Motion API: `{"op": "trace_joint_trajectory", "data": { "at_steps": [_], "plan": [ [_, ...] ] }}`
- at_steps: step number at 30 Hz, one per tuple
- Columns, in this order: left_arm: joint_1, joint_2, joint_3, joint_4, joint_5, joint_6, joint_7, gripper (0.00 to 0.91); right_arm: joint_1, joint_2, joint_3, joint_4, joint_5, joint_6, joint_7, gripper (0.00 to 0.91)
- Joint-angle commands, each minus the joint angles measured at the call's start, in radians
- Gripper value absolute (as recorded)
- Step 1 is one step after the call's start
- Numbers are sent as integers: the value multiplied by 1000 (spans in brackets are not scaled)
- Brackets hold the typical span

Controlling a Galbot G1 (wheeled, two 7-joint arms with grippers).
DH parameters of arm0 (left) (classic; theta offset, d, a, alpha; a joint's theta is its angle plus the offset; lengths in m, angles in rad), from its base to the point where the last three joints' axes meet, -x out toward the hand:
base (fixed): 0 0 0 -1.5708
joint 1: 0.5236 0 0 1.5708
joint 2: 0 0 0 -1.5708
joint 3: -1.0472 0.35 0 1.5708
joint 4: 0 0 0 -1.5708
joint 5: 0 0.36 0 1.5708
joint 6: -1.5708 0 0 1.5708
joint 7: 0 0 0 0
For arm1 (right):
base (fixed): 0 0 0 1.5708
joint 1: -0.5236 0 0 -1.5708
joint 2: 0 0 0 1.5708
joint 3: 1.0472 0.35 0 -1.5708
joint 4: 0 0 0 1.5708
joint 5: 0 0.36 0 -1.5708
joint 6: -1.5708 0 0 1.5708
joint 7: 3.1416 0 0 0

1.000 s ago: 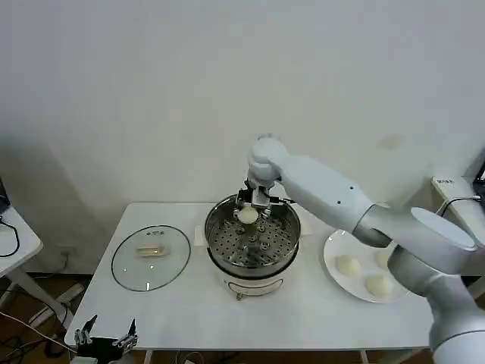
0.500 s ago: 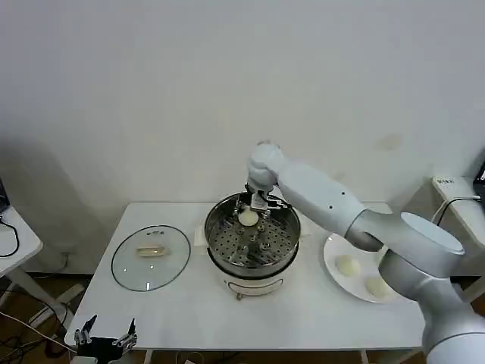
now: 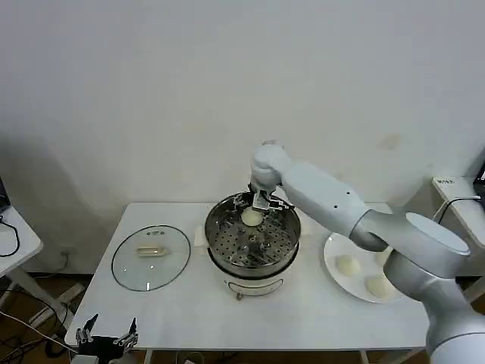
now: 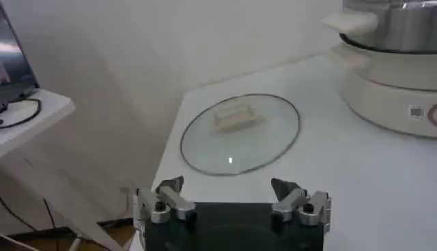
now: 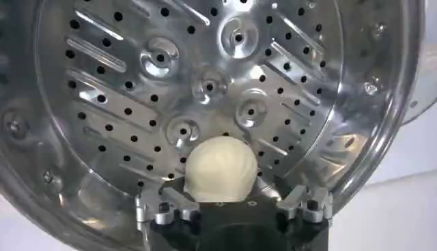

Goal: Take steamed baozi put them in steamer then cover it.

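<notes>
Left gripper (image 3: 106,339): parked low at the near left corner of the surface (image 3: 182,311). Its fingers (image 4: 168,199) are spread wide apart and hold nothing.
Cover (image 3: 150,257): lies flat on the surface, left of the steamer, with its cream handle on top. It is apart from the pot.
Steamer (image 3: 253,241): stands in the middle of the surface on its cream base. The basket with holes sits inside.
Right gripper (image 3: 258,203): reaches over the far rim of the steamer, down into the basket. Its fingers (image 5: 164,204) are spread apart, one on each side of a bun.
Steamed baozi (image 3: 251,218): one bun rests on the basket floor at the far side, between the right fingers; whether they touch it, I cannot tell.
Plate (image 3: 333,269): white, on the right of the steamer, with other buns (image 3: 348,265) on it.
</notes>
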Motion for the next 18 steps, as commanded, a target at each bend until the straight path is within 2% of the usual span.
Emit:
{"op": "trace_joint_trajectory", "data": {
  "at_steps": [1, 4, 11, 18],
  "plan": [
    [0, 0, 1, -2, 0, 0, 1, 907, 26, -74, -6, 140, 98, -44, -27, 907],
    [-1, 1, 5, -5, 1, 1, 2, 907, 51, -133, -11, 213, 150, -70, -42, 907],
    [1, 0, 13, -12, 1, 0, 0, 907, 120, -320, -23, 362, 342, -190, -41, 907],
    [-2, 8, 26, -31, 1, 1, 1, 907, 136, -496, -7, 433, 553, -362, -9, 907]
  ]
}}
